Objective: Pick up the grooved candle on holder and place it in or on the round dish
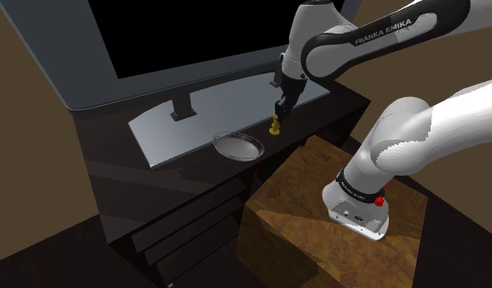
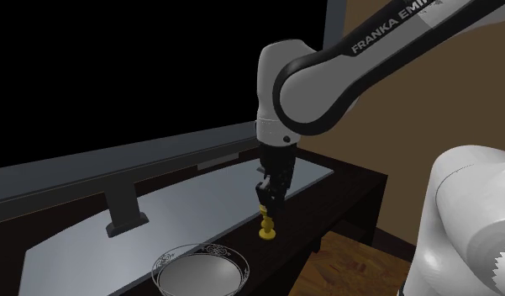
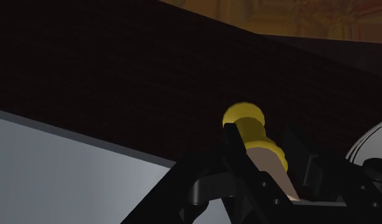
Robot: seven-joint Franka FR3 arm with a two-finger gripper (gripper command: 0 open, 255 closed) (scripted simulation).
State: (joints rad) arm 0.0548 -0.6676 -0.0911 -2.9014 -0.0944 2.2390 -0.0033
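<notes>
Wrist view: candle (image 3: pixel 257 137) between gripper (image 3: pixel 264 147) fingers (image 3: pixel 236 151).

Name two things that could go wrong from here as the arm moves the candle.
The gripper is at the top of the candle, above its yellow holder, so it may tilt or slip. The round dish lies near the front edge of the dark cabinet; a poor release could send the candle off it.

Your candle (image 2: pixel 265 222), pale on a yellow knobbed holder, stands upright near the dark table's (image 2: pixel 347 183) front edge. Your round dish (image 2: pixel 200 271), silvery with a patterned rim, lies nearby, apart.
</notes>
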